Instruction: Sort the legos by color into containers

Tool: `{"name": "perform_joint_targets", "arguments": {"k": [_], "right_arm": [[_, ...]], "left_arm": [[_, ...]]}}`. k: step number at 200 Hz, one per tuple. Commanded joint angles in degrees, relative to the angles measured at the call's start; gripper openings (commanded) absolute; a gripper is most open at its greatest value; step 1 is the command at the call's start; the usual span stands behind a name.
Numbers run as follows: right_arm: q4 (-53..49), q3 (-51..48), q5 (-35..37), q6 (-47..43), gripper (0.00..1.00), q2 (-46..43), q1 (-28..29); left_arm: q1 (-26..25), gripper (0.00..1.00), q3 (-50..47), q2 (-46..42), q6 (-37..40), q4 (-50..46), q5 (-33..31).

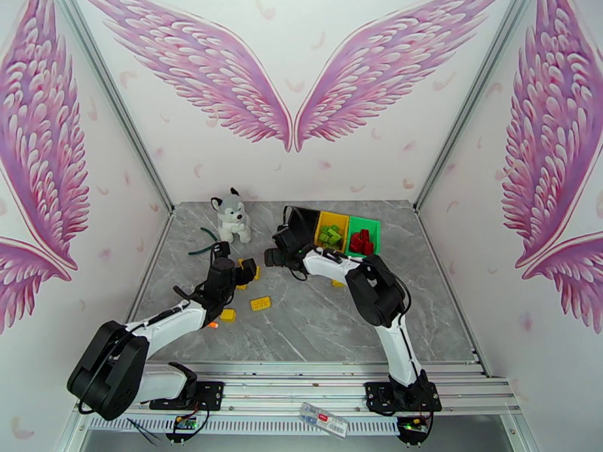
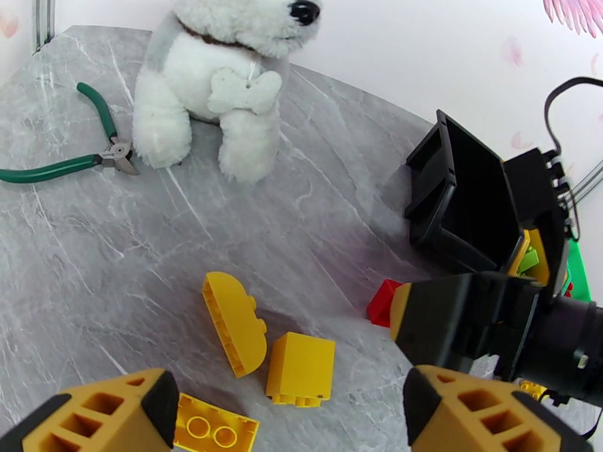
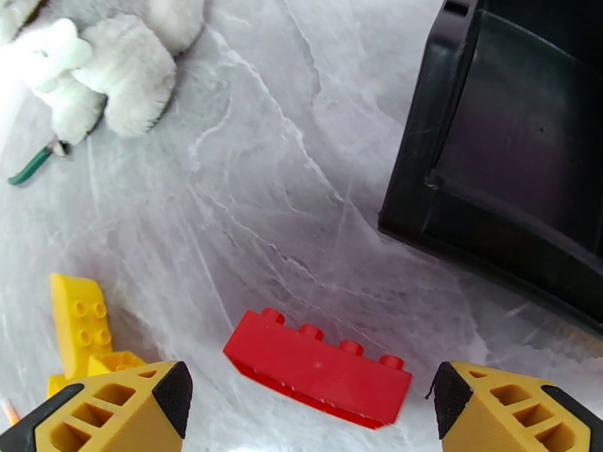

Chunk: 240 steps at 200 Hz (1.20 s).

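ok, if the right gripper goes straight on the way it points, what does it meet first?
Most likely the red lego, lying on the table just ahead of the right gripper, between its open fingers. The black bin sits further on, to the right. Depth unclear.

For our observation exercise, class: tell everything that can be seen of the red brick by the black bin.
The red brick is long, glossy plastic with one row of four studs. It lies on its side on the grey marbled table, near the black bin but apart from it, between the fingers of the open right gripper, neither touching it. Only the table touches it.
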Motion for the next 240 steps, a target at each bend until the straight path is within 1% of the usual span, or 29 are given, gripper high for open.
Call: {"name": "perform_joint_targets", "arguments": {"k": [1,40,53,79,116,138,161,199,224,240], "right_arm": [[-4.7,3.9,5.6,3.2,0.90,2.8,1.2],[-6.1,6.2,10.4,4.9,0.87,5.8,1.9],[-6.6,7.2,10.9,5.2,0.85,6.5,2.1],[-7.2,8.3,12.8,4.9,0.83,6.9,3.1],[-8.6,10.3,12.2,4.8,0.77,8.0,3.1],[-8.1,9.5,11.5,4.9,0.70,7.8,3.3],[-5.1,6.1,10.8,4.7,0.66,5.5,3.3],[-1.8,0.2,10.6,3.7,0.63,-0.1,3.3],[1.0,-5.4,10.8,3.0,0.63,-5.5,3.1],[1.8,-8.5,11.9,2.4,0.62,-9.0,2.8]], "left_arm": [[0.7,0.84,-1.5,-2.2,-0.1,-0.6,0.1],[1.4,0.84,-2.9,-3.3,0.1,-0.4,0.8],[1.7,0.84,-3.1,-3.4,0.1,-0.2,1.1],[2.2,0.84,-3.4,-3.4,0.0,0.0,2.1],[2.4,0.85,-3.6,-3.3,-0.1,0.4,2.8],[2.4,0.84,-3.8,-3.5,-0.2,0.4,3.3],[2.4,0.84,-3.6,-3.3,-0.3,0.4,3.7],[2.2,0.85,-1.8,-0.8,-0.4,0.8,5.6],[0.7,0.84,0.4,1.9,-0.3,1.4,6.7],[-1.1,0.84,2.6,3.8,0.3,1.4,6.6]]}}
